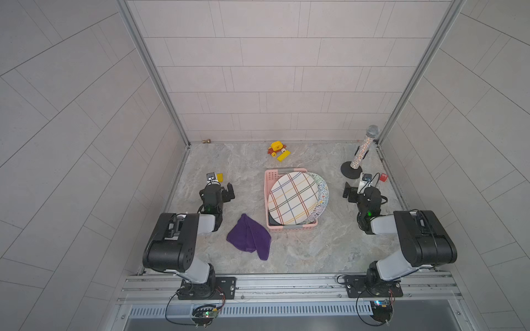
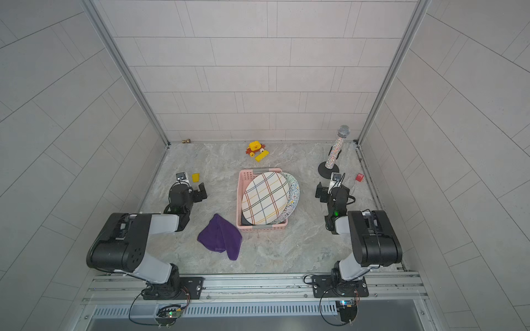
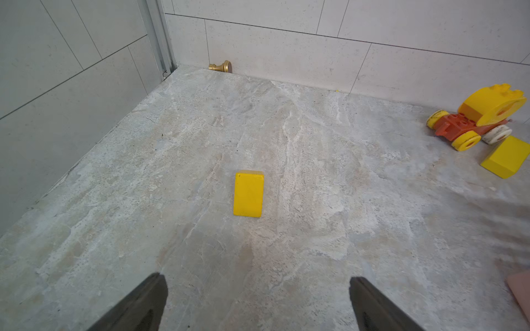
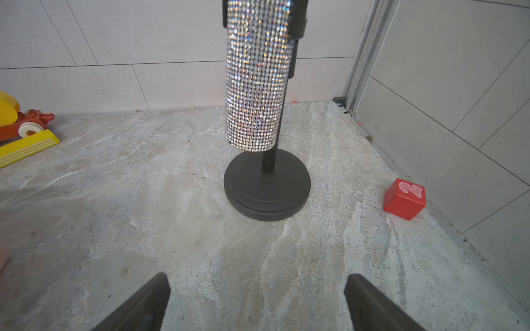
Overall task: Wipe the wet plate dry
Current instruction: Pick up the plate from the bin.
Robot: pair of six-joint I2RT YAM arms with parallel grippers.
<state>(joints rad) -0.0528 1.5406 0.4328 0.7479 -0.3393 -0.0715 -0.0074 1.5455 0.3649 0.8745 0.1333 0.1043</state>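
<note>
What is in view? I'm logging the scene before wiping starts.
checked plate: 1, white with coloured lines, in the basket
speckled plate: 1, white, behind the checked plate
basket: 1, pink, centre of the table
cloth: 1, purple, on the table near the basket
toy car: 1, yellow and red, by back wall
yellow bar: 1, yellow, beside the toy car
yellow block: 1, yellow, table's left side
microphone: 1, glittery, on black stand, back right
cube: 1, red, near right wall
knob: 1, gold, back left corner
left gripper: 1, black, open, empty
right gripper: 1, black, open, empty
</note>
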